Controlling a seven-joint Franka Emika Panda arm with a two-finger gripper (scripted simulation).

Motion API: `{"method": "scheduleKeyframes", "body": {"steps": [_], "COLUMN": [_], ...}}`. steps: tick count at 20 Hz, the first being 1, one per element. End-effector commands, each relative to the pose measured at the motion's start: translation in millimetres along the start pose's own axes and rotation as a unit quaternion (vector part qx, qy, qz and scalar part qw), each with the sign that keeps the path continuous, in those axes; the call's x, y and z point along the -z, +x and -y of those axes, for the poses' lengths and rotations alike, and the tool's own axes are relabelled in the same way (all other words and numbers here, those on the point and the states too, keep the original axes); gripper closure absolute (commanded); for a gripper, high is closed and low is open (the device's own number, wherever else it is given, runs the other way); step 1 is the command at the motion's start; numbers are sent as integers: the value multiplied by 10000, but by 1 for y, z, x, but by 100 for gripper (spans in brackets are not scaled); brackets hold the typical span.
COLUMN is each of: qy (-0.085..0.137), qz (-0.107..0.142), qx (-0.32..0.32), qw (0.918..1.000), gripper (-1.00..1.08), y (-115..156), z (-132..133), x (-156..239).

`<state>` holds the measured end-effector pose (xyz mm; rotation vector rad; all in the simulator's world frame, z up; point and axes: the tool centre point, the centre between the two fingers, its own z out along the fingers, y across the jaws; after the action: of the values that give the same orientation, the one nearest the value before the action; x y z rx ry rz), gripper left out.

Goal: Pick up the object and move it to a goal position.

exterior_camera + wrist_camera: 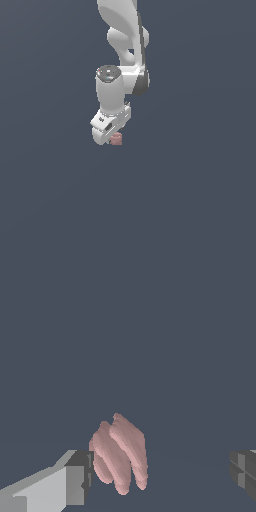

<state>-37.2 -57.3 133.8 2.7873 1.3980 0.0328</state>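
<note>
Though tool (162, 476) agape, object (120, 453) between

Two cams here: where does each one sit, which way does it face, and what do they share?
Exterior view: off the arm, placement unknown, looking at the white arm reaching down; the claw sits at the pinkish-red chunk, on a plain dark background.
Wrist view: on the wrist, looking out past the claw; both fingertips show, spread wide, the chunk between them, nearer one.
Shared: the chunk and the claw, on the same dark background.
</note>
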Motion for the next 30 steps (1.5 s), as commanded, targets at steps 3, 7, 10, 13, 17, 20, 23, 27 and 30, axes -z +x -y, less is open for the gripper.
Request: {"method": "scheduleKeyframes", "body": {"steps": [3, 7, 10, 13, 17, 20, 23, 27, 30], "qy": [34, 66, 90, 110, 132, 143, 151, 156, 156], "qz": [11, 16, 17, 15, 11, 8, 6, 4, 4], "qx": [576, 1080, 1447, 1760, 2088, 2267, 2389, 2464, 2446], "qw": [9983, 9941, 9894, 9843, 9779, 9739, 9709, 9690, 9695], "gripper": [-92, -92, -92, -92, -92, -92, -92, -92, -92], "y": [-8, -15, -19, -24, -28, -30, -32, -33, -33], "z": [6, 11, 15, 18, 22, 24, 25, 26, 26], "x": [-8, -15, -20, -24, -29, -31, -32, -33, -34]}}
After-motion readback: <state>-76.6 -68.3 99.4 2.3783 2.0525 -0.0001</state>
